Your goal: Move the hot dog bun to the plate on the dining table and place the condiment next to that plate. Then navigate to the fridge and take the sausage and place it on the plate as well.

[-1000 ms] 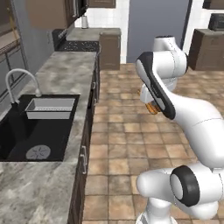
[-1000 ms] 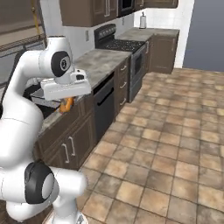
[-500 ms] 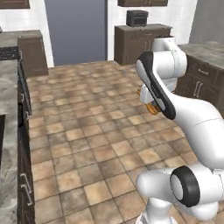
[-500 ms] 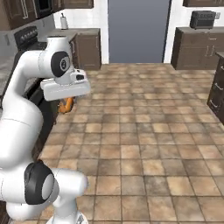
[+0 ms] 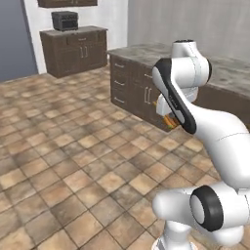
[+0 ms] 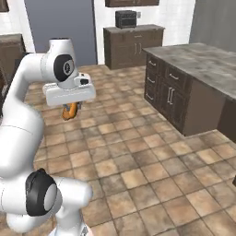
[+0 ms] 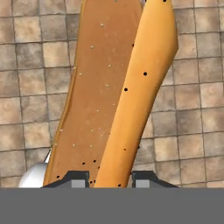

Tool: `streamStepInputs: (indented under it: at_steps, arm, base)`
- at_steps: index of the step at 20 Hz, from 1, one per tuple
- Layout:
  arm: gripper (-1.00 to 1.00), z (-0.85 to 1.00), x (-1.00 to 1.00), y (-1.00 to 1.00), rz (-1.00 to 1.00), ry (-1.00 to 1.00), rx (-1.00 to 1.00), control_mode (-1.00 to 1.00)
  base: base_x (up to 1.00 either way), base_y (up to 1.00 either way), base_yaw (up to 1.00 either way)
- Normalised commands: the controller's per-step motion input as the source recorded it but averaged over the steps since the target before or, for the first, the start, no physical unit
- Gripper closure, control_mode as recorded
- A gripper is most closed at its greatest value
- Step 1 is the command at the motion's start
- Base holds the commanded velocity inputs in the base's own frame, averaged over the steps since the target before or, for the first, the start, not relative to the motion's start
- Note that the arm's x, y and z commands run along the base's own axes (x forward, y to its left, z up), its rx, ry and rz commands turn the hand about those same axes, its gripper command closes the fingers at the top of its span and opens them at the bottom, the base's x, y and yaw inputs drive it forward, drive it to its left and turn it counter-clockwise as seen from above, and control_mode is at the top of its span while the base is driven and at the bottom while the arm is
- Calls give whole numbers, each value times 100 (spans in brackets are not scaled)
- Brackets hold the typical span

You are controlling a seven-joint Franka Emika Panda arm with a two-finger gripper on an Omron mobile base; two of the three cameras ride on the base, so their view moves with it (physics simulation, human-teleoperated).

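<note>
Bun (image 7: 118,92) clamped between jaws, carried above tiled floor (image 6: 152,170); marble tabletop (image 6: 203,62) seen ahead, right

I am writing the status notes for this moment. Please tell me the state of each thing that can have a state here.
hot dog bun: held in the pincer, off the floor, split showing.
pincer: shut on the bun, carried above the tiled floor.
dining table: nothing can be seen on the part of its top in view.
table drawers: closed.
</note>
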Motion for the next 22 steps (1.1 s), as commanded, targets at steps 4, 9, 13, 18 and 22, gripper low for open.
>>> streamStepInputs:
  at_steps: [4, 9, 13, 18, 22]
  arm:
    - [100, 0, 0, 0, 0, 0, 0, 100]
    - [100, 0, 0, 0, 0, 0, 0, 100]
    - [100, 0, 0, 0, 0, 0, 0, 100]
    - [100, 0, 0, 0, 0, 0, 0, 100]
    - [100, 0, 0, 0, 0, 0, 0, 100]
  base:
    - [39, -57, -60]
    - [40, -57, -60]
    - [41, -67, -61]
    - [42, -66, -61]
    - [41, -66, -61]
